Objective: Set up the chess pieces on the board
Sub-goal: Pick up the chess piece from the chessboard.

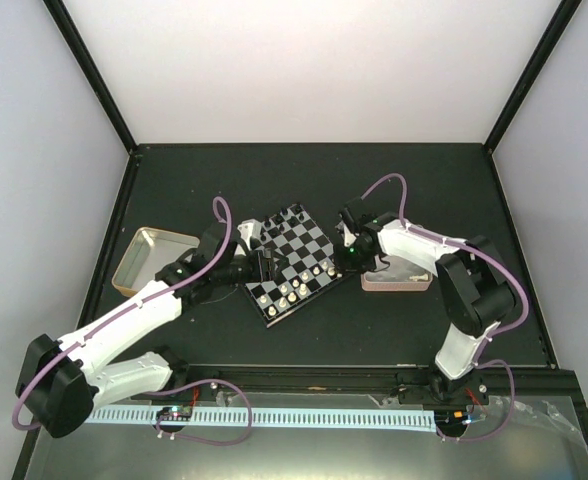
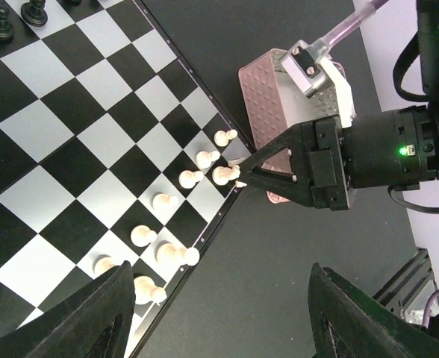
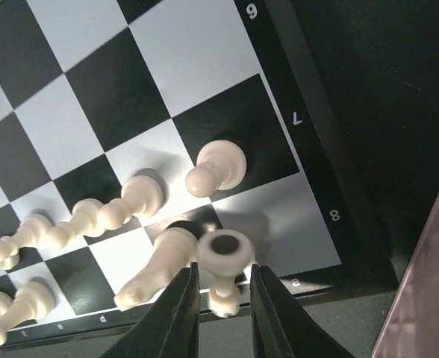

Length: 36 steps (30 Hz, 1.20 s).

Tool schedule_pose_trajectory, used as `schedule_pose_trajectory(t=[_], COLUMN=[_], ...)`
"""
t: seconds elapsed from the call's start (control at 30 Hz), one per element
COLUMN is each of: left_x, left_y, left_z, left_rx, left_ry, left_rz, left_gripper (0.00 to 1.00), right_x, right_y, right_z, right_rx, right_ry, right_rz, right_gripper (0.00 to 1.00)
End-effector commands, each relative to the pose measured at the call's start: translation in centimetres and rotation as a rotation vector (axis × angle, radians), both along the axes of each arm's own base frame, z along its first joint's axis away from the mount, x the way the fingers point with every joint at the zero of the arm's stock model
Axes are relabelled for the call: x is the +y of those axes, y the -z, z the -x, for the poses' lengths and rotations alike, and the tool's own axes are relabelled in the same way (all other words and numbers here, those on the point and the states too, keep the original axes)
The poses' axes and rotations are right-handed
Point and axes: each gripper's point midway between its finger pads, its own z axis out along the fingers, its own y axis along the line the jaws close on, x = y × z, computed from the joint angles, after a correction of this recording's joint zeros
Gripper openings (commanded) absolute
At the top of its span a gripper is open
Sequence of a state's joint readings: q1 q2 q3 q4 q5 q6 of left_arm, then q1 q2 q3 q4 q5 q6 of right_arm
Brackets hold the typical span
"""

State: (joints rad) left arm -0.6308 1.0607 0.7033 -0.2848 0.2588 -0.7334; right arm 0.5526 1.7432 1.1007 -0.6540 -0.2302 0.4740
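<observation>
Right fingers [image 3: 176,321] barely parted around a cream-white piece [image 3: 224,253]

The piece is framed between them at the 3 o'clock corner of the board [image 1: 296,250] in the top view; whether it is gripped cannot be told. Left fingers [image 2: 78,321] are held wide open and empty over the board's 9 o'clock side

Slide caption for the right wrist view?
Right gripper, slightly open, straddles a cream-white chess piece at the board corner.
</observation>
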Motion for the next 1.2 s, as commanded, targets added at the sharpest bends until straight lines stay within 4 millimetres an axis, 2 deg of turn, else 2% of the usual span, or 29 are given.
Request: schedule_pose_trajectory(t=[0.0, 0.4, 0.57, 0.7, 0.8, 0.83, 1.0, 1.17], left_x=[-0.1, -0.2, -0.4, -0.4, -0.4, -0.3, -0.3, -0.2], left_y=[-0.3, -0.7, -0.8, -1.0, -1.1, -1.1, -1.2, -1.2], left_z=[0.0, 0.1, 0.1, 0.1, 0.1, 0.1, 0.1, 0.2], left_rx=[-0.004, -0.003, 0.004, 0.002, 0.002, 0.002, 0.004, 0.004], left_ry=[0.018, 0.025, 0.029, 0.025, 0.023, 0.021, 0.019, 0.014], left_rz=[0.002, 0.018, 0.030, 0.037, 0.039, 0.040, 0.042, 0.043], left_gripper=[0.65, 0.65, 0.65, 0.65, 0.65, 0.65, 0.65, 0.65], right_x=[0.0, -1.6, -2.6, -3.2, -3.2, -3.2, -3.5, -3.6], right_y=[1.0, 2.2, 2.7, 3.2, 3.6, 3.7, 3.7, 2.5], right_z=[0.3, 0.4, 0.2, 0.1, 0.6, 0.7, 0.8, -0.2], right_rx=[0.009, -0.003, -0.037, -0.053, -0.045, -0.044, -0.056, -0.136], right_ry=[-0.016, -0.015, -0.032, -0.051, -0.072, -0.077, -0.080, -0.082], right_rz=[0.022, 0.125, 0.184, 0.215, 0.227, 0.231, 0.259, 0.267], right_gripper=[0.20, 0.15, 0.10, 0.20, 0.24, 0.23, 0.06, 0.03])
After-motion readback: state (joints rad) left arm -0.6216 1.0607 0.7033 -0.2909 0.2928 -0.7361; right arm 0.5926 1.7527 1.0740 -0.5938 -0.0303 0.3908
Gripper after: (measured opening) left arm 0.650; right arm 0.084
